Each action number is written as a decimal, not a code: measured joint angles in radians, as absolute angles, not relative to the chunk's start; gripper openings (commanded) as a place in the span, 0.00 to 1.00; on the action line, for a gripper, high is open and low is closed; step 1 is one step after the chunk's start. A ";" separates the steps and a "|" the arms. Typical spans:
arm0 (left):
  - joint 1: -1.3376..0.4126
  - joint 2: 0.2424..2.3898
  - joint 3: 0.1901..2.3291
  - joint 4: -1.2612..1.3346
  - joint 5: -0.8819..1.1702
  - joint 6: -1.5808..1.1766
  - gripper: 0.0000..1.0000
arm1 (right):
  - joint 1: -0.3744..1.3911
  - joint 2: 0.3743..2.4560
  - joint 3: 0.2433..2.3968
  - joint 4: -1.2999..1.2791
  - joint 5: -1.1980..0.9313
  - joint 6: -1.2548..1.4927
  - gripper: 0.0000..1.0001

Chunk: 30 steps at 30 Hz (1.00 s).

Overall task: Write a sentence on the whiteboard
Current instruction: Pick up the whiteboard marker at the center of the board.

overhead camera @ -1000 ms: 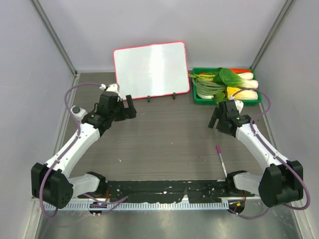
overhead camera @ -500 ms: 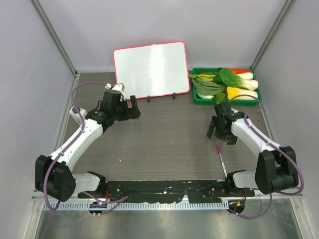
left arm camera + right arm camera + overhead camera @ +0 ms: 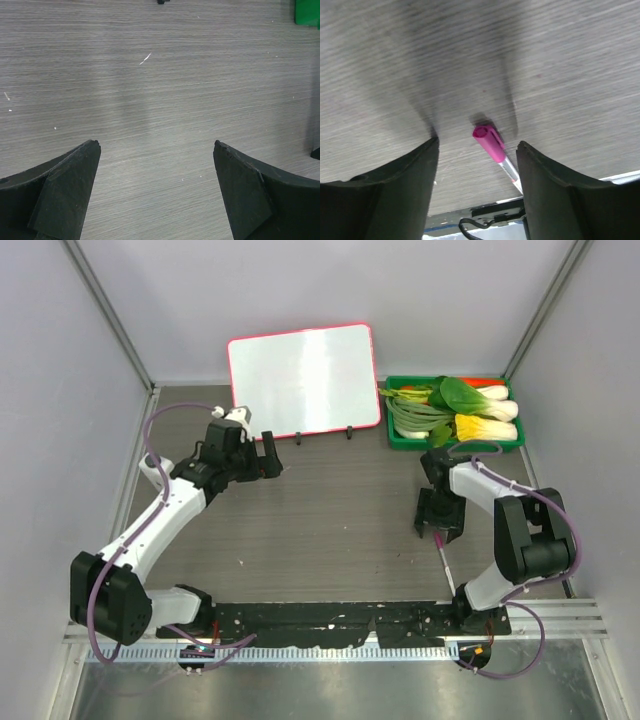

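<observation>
The whiteboard (image 3: 303,380) stands at the back of the table on two small black clips, its pink-framed white face glossy. No sentence shows on it. A slim marker (image 3: 443,565) with a pink cap (image 3: 491,142) lies on the table at the near right. My right gripper (image 3: 438,530) points down over the marker's capped end, open, its fingers either side of the cap without touching it; in the wrist view the right gripper (image 3: 477,142) straddles it. My left gripper (image 3: 265,455) hangs open in front of the board's lower left; the left gripper (image 3: 156,145) has only bare table between its fingers.
A green tray (image 3: 392,435) of vegetables sits right of the board; its corner (image 3: 307,12) shows in the left wrist view. Grey walls close in both sides and the back. A black rail (image 3: 330,618) runs along the near edge, just beyond the marker's far end.
My right gripper swung back from beside the tray toward the near edge and came down over the marker's cap, its jaws narrowing a little. The left gripper edged toward the board, then held still.
</observation>
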<state>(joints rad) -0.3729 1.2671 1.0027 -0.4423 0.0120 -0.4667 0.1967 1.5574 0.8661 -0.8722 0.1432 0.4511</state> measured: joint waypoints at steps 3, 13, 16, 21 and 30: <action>-0.372 1.267 1.015 -0.445 0.013 -0.466 1.00 | 0.194 1.597 0.891 -0.878 0.094 0.440 0.58; -0.371 1.261 1.030 -0.459 0.017 -0.463 1.00 | 0.181 1.689 0.947 -0.915 0.014 0.397 0.30; -0.371 1.256 1.032 -0.469 0.018 -0.463 1.00 | 0.183 1.689 0.946 -0.905 -0.011 0.396 0.10; -0.371 1.255 1.047 -0.481 0.021 -0.462 1.00 | 0.182 1.699 0.955 -0.911 -0.022 0.392 0.02; -0.371 1.253 1.062 -0.493 0.024 -0.454 1.00 | 0.241 1.790 1.079 -0.955 -0.047 0.395 0.04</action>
<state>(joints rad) -0.3710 1.2533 1.0622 -0.4931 0.0238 -0.4541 0.2405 1.7897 1.0794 -0.9554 -0.0467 0.3950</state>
